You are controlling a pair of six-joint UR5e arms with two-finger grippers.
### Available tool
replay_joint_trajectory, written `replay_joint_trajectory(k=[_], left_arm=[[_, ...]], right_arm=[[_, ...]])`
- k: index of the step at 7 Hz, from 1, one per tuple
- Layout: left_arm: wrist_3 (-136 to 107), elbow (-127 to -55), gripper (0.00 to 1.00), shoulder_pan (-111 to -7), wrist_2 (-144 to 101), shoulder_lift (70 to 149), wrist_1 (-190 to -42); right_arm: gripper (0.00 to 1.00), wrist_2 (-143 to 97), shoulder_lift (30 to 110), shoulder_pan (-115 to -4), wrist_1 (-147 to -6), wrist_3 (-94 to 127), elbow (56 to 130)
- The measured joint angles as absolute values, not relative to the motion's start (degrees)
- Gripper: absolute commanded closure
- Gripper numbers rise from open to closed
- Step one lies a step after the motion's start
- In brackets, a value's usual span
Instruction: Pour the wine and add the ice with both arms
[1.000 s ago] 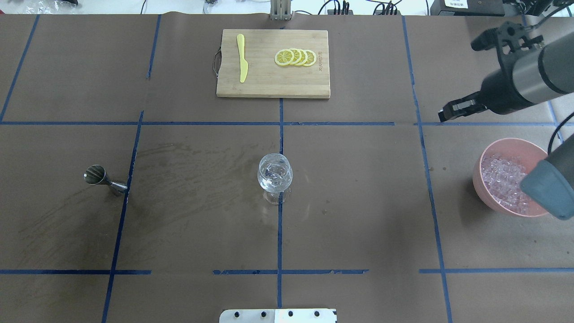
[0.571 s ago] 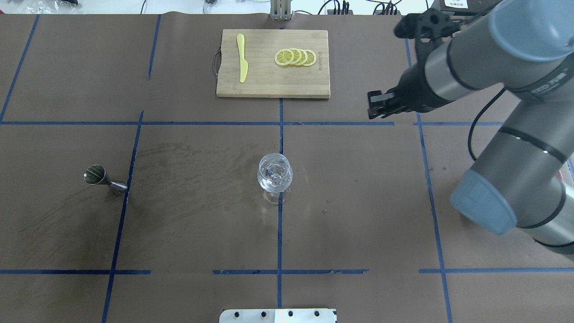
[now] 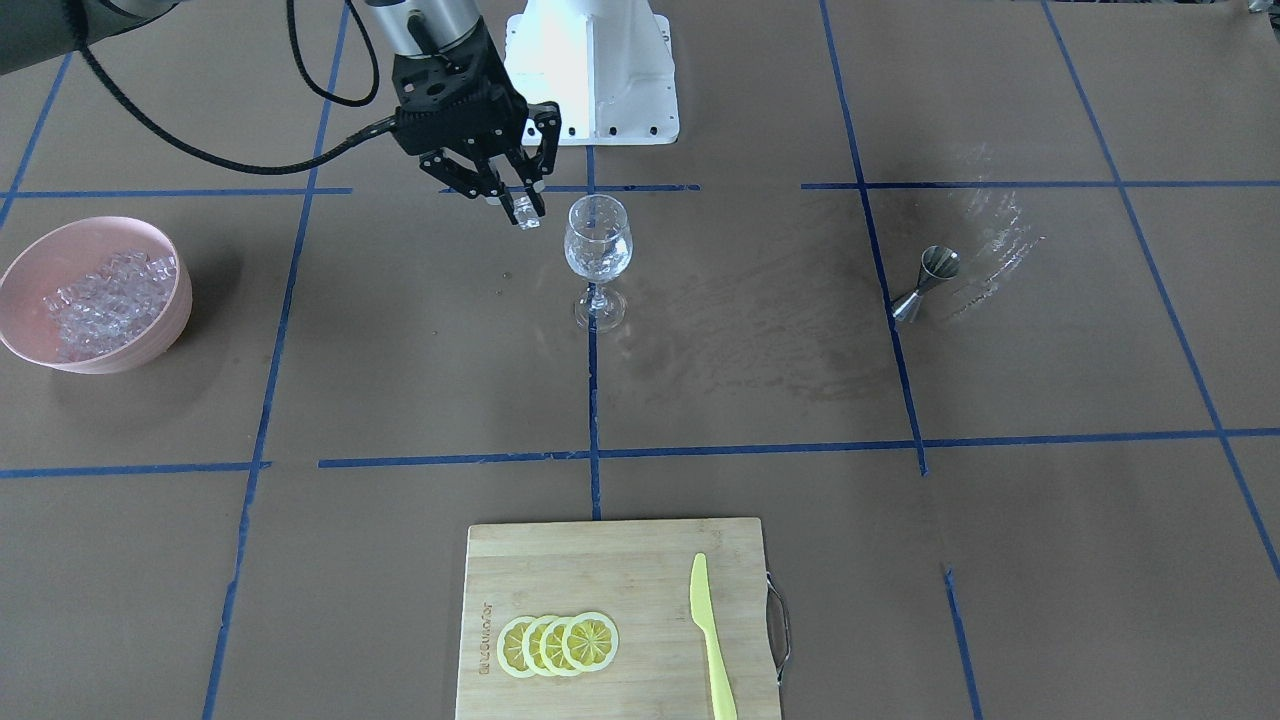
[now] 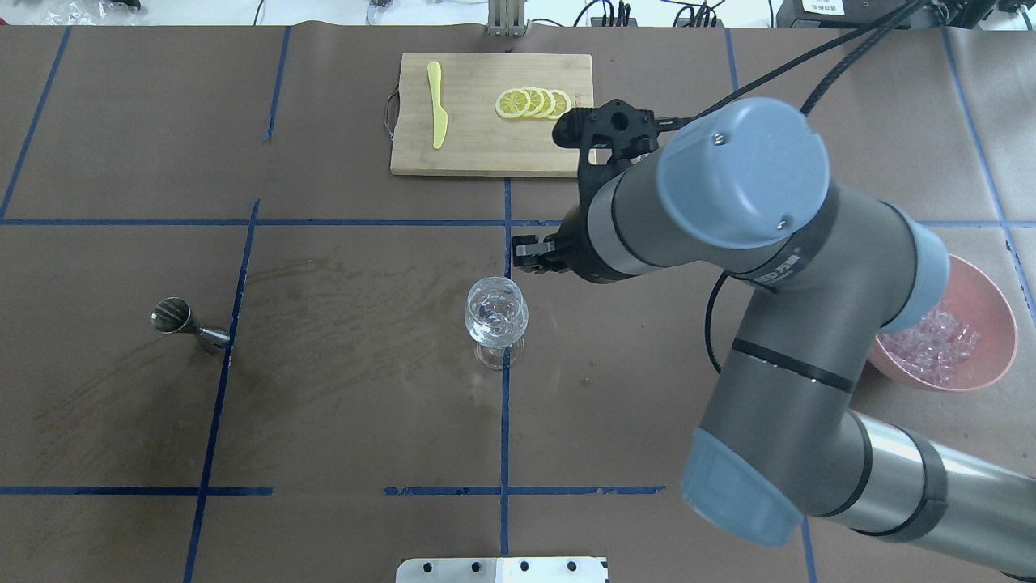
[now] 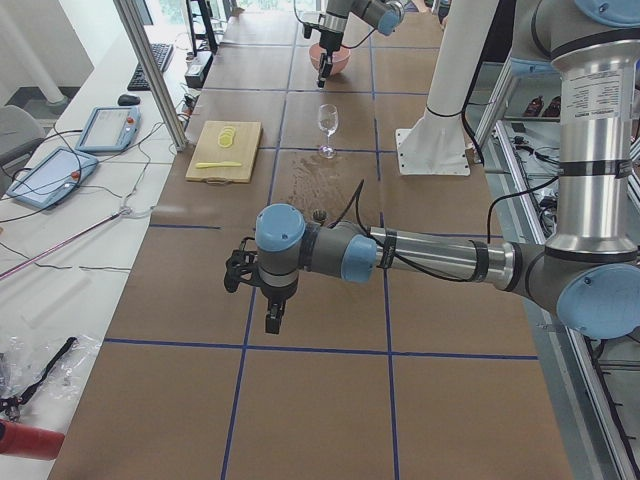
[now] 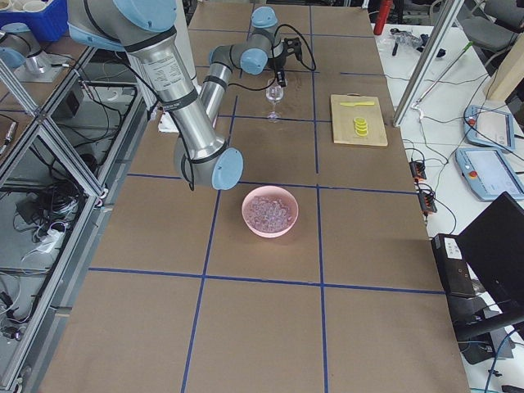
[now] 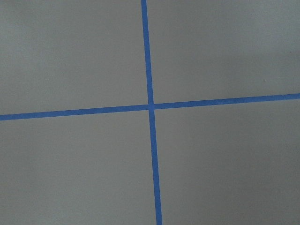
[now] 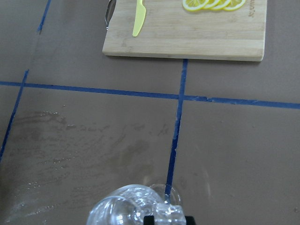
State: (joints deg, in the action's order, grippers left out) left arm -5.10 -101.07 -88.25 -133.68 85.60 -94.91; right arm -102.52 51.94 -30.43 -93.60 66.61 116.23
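Observation:
The wine glass [image 3: 597, 245] stands upright at the table's middle, with clear ice in its bowl; it also shows in the overhead view [image 4: 496, 312]. My right gripper [image 3: 520, 210] hangs just beside the glass rim, shut on one clear ice cube [image 3: 528, 218]. In the right wrist view the cube [image 8: 166, 212] sits between the fingertips, next to the glass [image 8: 115, 212]. The pink bowl [image 3: 30, 340] with the heap of ice [image 3: 105, 295] stands far off on the right arm's side. My left gripper [image 5: 272, 318] shows only in the exterior left view, so I cannot tell its state.
A steel jigger [image 3: 925, 280] stands on the left arm's side. A wooden cutting board [image 3: 640, 560] with lemon slices [image 3: 557, 643] and a yellow knife [image 3: 708, 630] lies at the far edge. The white pedestal base [image 3: 590, 70] stands behind the glass.
My right arm has swung from above the pink bowl across the table to just beside the wine glass. The glass, jigger and board have not moved.

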Motion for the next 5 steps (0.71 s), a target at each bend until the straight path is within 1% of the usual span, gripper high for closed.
replay_joint_trajectory(k=[2,5], left_arm=[[-5.1,-101.0,0.00,-88.2,-133.7,85.6,-94.9],[-5.1,-101.0,0.00,-88.2,-133.7,85.6,-94.9]], right_arm=[[0.88,-100.3,47.9,-27.1,-98.2,68.6,115.5],[0.86,-98.6,46.9,-25.8,-99.4,68.7,114.5]])
